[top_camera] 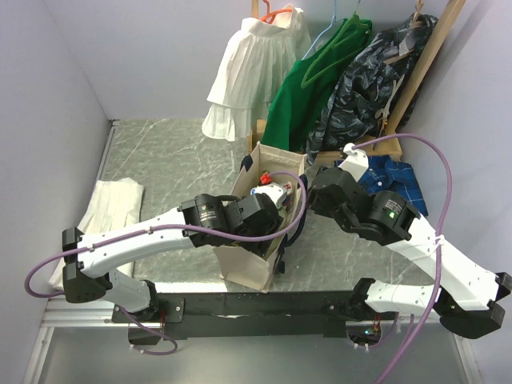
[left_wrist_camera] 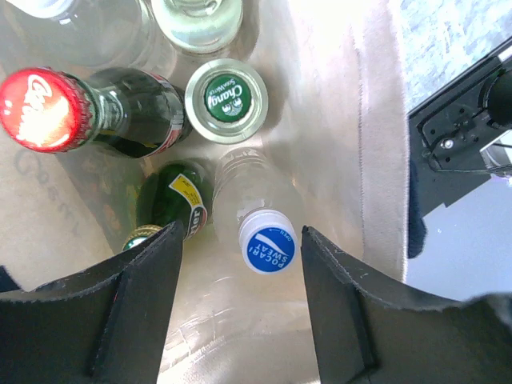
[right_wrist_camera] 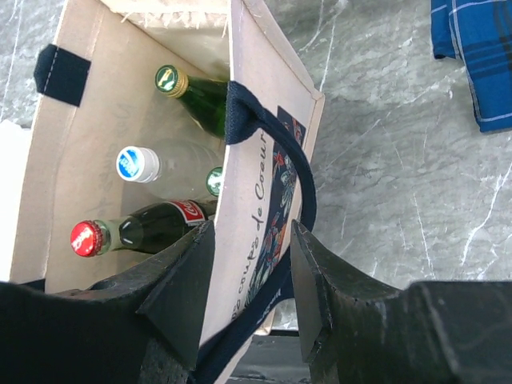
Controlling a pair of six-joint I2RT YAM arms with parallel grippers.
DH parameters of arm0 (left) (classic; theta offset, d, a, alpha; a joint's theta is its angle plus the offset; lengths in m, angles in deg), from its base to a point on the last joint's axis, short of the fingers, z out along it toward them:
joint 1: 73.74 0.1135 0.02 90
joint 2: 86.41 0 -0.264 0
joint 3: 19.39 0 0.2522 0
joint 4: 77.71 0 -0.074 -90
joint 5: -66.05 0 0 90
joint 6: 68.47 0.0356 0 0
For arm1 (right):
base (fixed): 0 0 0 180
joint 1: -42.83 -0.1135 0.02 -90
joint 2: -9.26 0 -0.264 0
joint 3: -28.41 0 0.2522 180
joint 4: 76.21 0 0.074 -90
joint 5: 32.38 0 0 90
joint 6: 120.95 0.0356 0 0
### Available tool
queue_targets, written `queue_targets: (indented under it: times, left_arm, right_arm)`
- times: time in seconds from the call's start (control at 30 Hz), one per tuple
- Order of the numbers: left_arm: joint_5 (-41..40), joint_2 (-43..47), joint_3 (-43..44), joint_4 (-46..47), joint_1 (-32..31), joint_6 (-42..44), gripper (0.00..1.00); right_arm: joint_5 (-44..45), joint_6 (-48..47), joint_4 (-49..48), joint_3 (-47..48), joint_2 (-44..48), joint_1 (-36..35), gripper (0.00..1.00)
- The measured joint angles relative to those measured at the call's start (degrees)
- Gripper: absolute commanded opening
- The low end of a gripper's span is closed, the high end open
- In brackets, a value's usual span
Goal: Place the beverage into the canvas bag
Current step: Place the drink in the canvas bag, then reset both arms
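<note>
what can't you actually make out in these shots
Top external: canvas bag's contents, mostly hidden by the left arm.
Left wrist: clear bottles, cut off by the top edge; green bottle's cap, partly behind the left tool.
Right wrist: whether the right tool pinches the bag wall.

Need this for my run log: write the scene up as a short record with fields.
bag: canvas bag, upright, mouth open, between the two arms
contents: blue-capped bottle, red-capped bottle, green-capped bottle, dark green bottle
left gripper: open at the bag mouth, fingers either side of the blue-capped bottle, not touching it
right gripper: part open, fingers either side of the bag's side wall and navy handle
</note>
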Motion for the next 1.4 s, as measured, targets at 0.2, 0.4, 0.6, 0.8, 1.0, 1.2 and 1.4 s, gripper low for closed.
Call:
queue_targets:
  times: [0.2, 0.4, 0.6, 0.8, 1.0, 1.2, 1.4]
  left_arm:
    - [-0.26, 0.07, 2.32, -1.16, 0.02, 0.0, 0.66]
    - [-0.55, 0.63, 4.33, -1.84, 0.02, 0.0, 0.67]
    - [-1.53, 1.14, 6.54, -2.78, 0.0, 0.0, 0.68]
    - [-3.72, 3.02, 7.13, -3.26, 0.0, -0.02, 0.7]
    - [-9.27, 7.67, 5.99, -2.23, 0.02, -0.02, 0.79]
    - [-15.45, 17.57, 2.01, 1.6, 0.02, 0.02, 0.93]
    - [-19.02, 24.2, 0.17, 4.13, 0.02, 0.85, 0.96]
  right_arm:
    - [-0.15, 0.0, -0.02, -0.17, 0.0, 0.09, 0.5]
    - [-0.28, 0.0, -0.02, -0.17, 0.0, 0.11, 0.5]
    - [-0.63, -0.02, -0.04, -0.17, -0.02, 0.11, 0.5]
    - [-0.98, -0.17, -0.35, -0.17, -0.02, 0.22, 0.5]
    - [-1.07, -0.44, -0.5, -0.17, -0.13, 0.26, 0.5]
    - [-1.27, -1.55, -1.66, -0.2, -0.13, 0.28, 0.51]
    - [-1.14, -2.43, -2.32, -0.2, -0.11, 0.31, 0.53]
